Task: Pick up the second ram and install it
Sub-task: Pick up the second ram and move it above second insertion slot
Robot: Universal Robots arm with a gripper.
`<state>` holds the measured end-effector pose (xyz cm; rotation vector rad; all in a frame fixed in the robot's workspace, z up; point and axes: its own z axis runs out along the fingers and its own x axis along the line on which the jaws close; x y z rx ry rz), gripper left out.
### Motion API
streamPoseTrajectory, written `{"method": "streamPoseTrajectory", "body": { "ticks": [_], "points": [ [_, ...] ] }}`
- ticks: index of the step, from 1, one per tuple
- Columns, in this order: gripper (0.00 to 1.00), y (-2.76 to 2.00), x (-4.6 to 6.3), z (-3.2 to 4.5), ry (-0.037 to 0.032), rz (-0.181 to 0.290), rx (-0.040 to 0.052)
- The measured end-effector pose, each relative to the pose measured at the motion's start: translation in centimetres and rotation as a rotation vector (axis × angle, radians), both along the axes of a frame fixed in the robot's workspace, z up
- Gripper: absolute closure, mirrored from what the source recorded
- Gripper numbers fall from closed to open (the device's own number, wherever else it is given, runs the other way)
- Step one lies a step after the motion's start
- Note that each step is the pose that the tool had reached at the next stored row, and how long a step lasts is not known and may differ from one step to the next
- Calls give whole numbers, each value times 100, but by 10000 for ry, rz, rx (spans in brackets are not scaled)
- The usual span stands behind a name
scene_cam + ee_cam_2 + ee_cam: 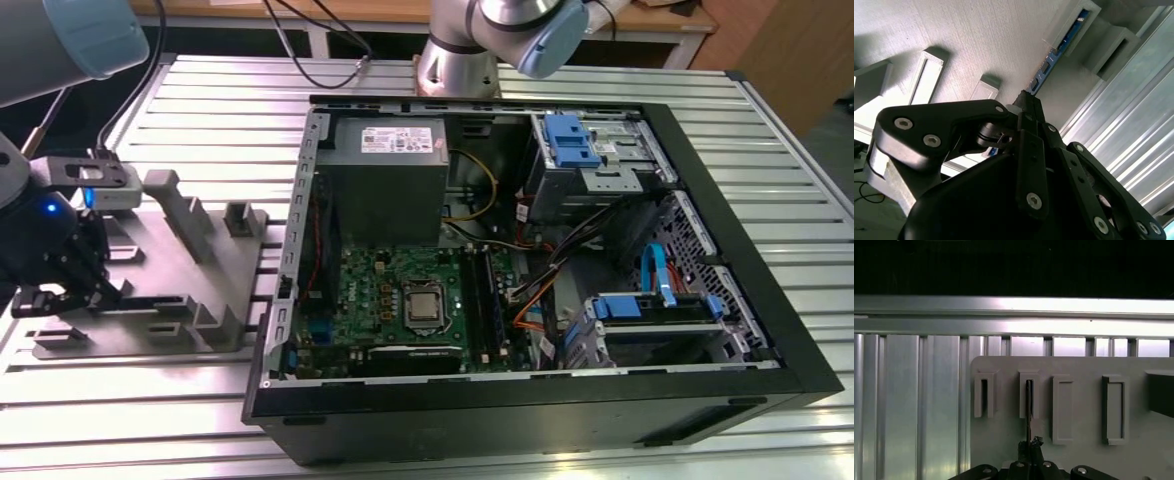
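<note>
My claw [1029, 444] is pinched narrow, closed on the exposed edge of the second ram [1029, 400]. The ram stands on edge in an upright slot of the grey tray [1079, 371], which leaves its thin top free for a two-sided pinch. In the second wrist view the stick runs straight out from the claw into the slot pocket, so I judge it not lifted clear yet. The tray sits on the ribbed table [561, 75], on the exterior view's left of the open PC case [747, 300]. The motherboard [380, 290] is well apart.
</note>
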<state>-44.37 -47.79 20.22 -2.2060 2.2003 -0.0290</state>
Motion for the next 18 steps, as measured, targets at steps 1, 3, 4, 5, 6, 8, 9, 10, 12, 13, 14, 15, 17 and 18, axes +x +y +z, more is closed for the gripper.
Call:
{"method": "streamPoseTrajectory", "body": {
  "ticks": [1,3,4,5,6,8,9,10,12,13,14,15,17,18],
  "points": [
    [88,0,0,0,-2,0,1],
    [88,0,0,5,-1,0,1],
    [88,0,0,8,-2,0,1],
    [88,0,0,8,-1,0,1],
    [88,0,0,9,-2,0,1],
    [88,0,0,10,-1,0,1],
    [88,0,0,10,-1,0,1],
    [88,0,0,11,-1,0,1],
    [88,0,0,11,-2,0,2],
    [88,0,0,12,-2,0,1],
    [88,0,0,13,-1,0,1],
    [88,0,0,23,3,0,-2],
    [88,0,0,49,0,0,0],
    [88,0,0,68,-1,0,1]
  ]
}}
